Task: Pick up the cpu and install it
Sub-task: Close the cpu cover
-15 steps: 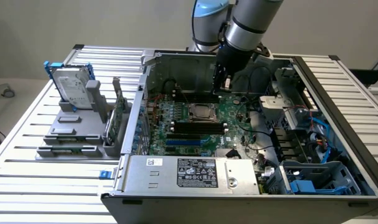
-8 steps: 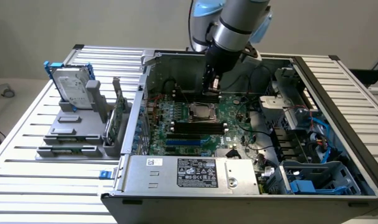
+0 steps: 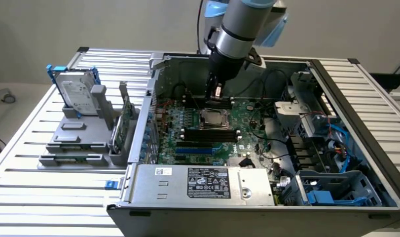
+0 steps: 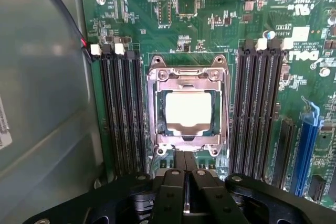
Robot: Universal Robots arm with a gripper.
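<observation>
The cpu (image 4: 189,109), a small pale silvery square, lies inside the metal socket frame (image 4: 157,111) on the green motherboard (image 4: 210,30). In the exterior view the cpu (image 3: 213,117) is in the middle of the open computer case. My gripper (image 3: 216,97) hangs just above the board, a little beyond the socket. The wrist view has my gripper (image 4: 185,156) at the socket's edge. Its two black fingers (image 4: 176,182) are pressed together with nothing between them, and they are apart from the cpu.
Black memory slots (image 4: 123,114) flank the socket on both sides. The case wall (image 3: 150,89) and black cables (image 3: 272,84) surround the board. A power supply (image 3: 200,182) fills the front. A hard drive in a blue bracket (image 3: 75,89) stands on the grey fixture at the exterior view's left.
</observation>
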